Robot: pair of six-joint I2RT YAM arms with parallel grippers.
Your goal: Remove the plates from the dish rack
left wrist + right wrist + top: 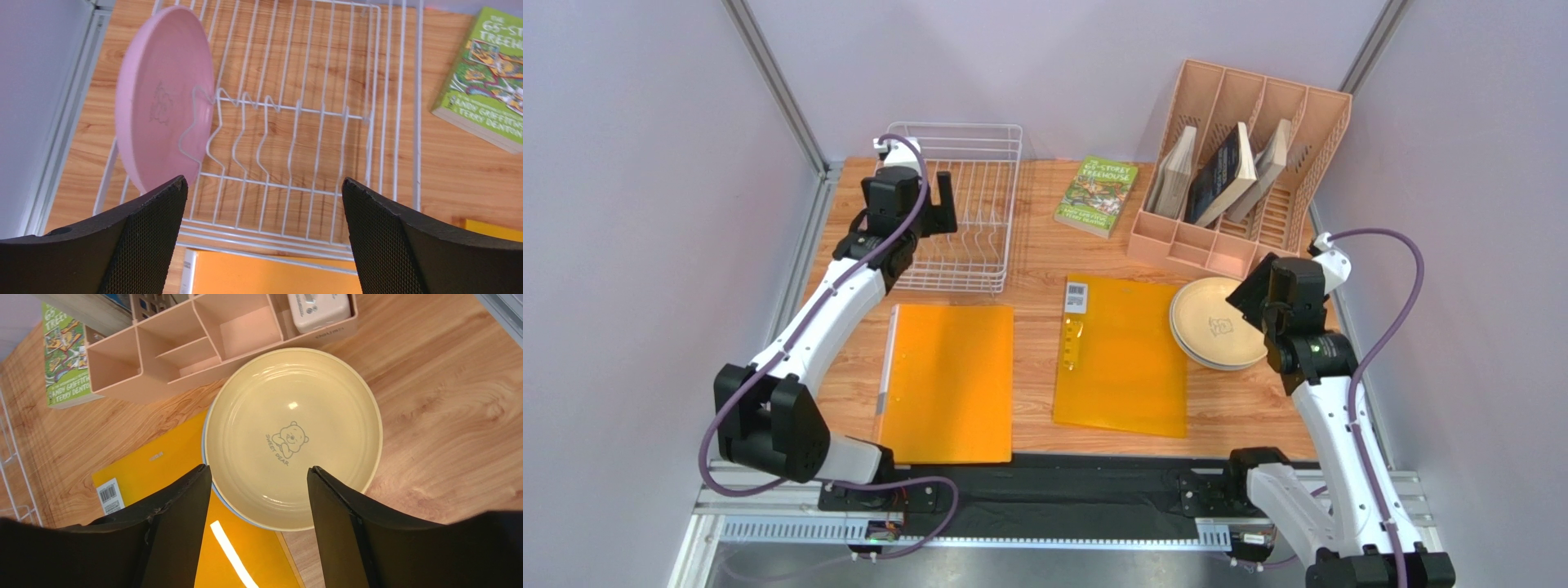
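**A:** What is showing in the top view?

**B:** The left gripper (938,206) is hovering over the dish rack (955,208) at upper left. The right gripper (1257,294) is hanging beside the plate stack (1216,321), right of centre. I am counting one rack and two orange folders (946,382).

**A:** And the left wrist view?

**B:** One pink plate (162,101) is standing on edge in the wires at upper left. The jaws are gaping wide and holding nothing. I would be straddling the plate's rim, then lifting straight up, clear of the prongs.

**A:** And the right wrist view?

**B:** The jaws are standing partly apart, gripping nothing, over the cream plate (293,438) at centre. A blue rim (224,505) is peeking out beneath, so two plates are showing. Whether more are lying underneath, I cannot tell.
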